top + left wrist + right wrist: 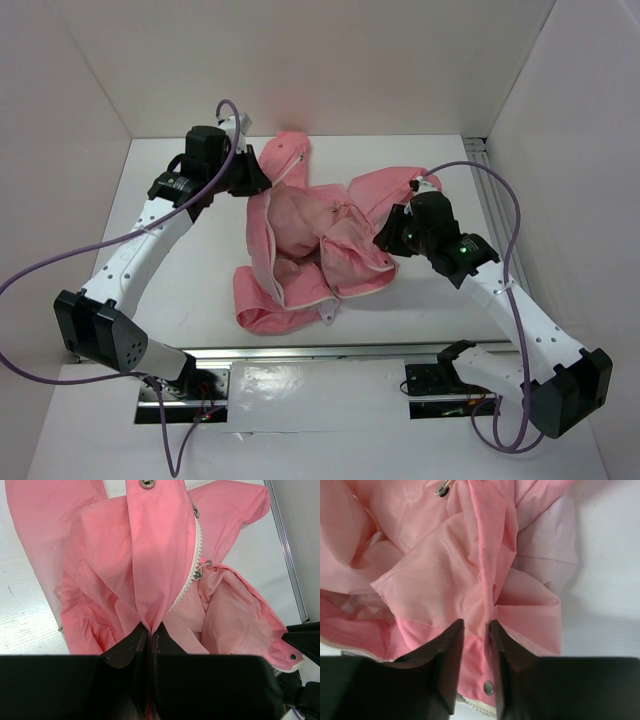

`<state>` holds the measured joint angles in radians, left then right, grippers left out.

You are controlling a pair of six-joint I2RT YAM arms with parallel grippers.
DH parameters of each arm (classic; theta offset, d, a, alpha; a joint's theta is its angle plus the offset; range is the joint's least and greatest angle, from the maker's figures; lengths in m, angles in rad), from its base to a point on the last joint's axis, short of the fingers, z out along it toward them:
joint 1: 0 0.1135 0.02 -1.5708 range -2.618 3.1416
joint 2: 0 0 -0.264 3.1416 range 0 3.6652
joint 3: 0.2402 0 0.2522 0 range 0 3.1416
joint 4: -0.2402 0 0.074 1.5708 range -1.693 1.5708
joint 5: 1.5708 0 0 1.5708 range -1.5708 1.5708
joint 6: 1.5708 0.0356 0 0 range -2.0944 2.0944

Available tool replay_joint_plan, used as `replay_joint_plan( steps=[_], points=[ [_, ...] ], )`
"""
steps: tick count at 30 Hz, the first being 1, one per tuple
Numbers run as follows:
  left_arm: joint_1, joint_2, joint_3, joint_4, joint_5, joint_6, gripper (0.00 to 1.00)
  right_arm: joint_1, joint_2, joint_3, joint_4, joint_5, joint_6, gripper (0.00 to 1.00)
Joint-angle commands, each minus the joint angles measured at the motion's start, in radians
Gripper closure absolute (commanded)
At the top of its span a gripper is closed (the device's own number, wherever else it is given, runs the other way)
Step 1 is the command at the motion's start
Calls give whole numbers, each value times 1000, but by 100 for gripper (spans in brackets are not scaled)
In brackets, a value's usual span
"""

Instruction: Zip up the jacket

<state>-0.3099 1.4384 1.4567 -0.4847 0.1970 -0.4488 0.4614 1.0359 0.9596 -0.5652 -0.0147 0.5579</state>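
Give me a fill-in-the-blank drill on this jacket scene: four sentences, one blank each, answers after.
1. The jacket is ___ in colour.
2. Its zipper teeth are ___.
3. The left gripper has its jaws ___ on a fold of fabric.
4. The jacket's front lies ___, not zipped.

Missing words: pink; white; shut; open.
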Motion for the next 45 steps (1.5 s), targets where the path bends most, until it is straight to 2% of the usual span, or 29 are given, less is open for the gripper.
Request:
replay_joint_plan(
  steps=[1,2,3,4,8,13,17,20,25,27,30,33,37,40,41,43,44,45],
  points=[
    [6,-3,31,61,28,-4,100,-1,-2,7,21,21,-16,66],
    [6,-3,40,61,28,-4,100,-1,-2,20,21,21,-16,80],
    [6,-3,40,61,28,-4,100,-1,12,21,21,47,-32,85],
    [6,-3,54,61,16,5,100,-1,21,34,21,61,-42,99],
    [15,10,100,52,4,15,100,-10,65,91,39,154,-64,100],
    [35,56,181,52,-11,38,100,-50,101,136,109,370,-110,100],
    [60,85,284,52,-11,47,100,-154,136,238,152,383,-171,100],
    [87,109,338,52,7,47,100,-248,164,375,153,372,-219,100],
    [111,161,526,41,-1,68,100,-397,203,622,153,459,-286,100],
    [120,195,611,31,-10,68,100,-431,231,692,153,460,-305,100],
    [120,226,654,31,27,78,100,-452,259,781,139,421,-325,100],
    [120,226,622,69,108,64,100,-452,273,742,128,374,-325,100],
    [85,215,426,155,186,41,100,-452,263,491,179,338,-267,100],
    [57,179,320,219,258,32,100,-452,312,398,168,262,-230,100],
    [48,163,242,234,271,32,100,-452,325,371,156,242,-230,92],
    [25,110,153,299,297,32,100,-452,334,370,117,203,-230,63],
    [25,90,72,317,297,32,100,-452,334,370,117,187,-230,35],
    [9,55,35,339,308,32,100,-452,322,370,117,165,-230,30]
  ],
)
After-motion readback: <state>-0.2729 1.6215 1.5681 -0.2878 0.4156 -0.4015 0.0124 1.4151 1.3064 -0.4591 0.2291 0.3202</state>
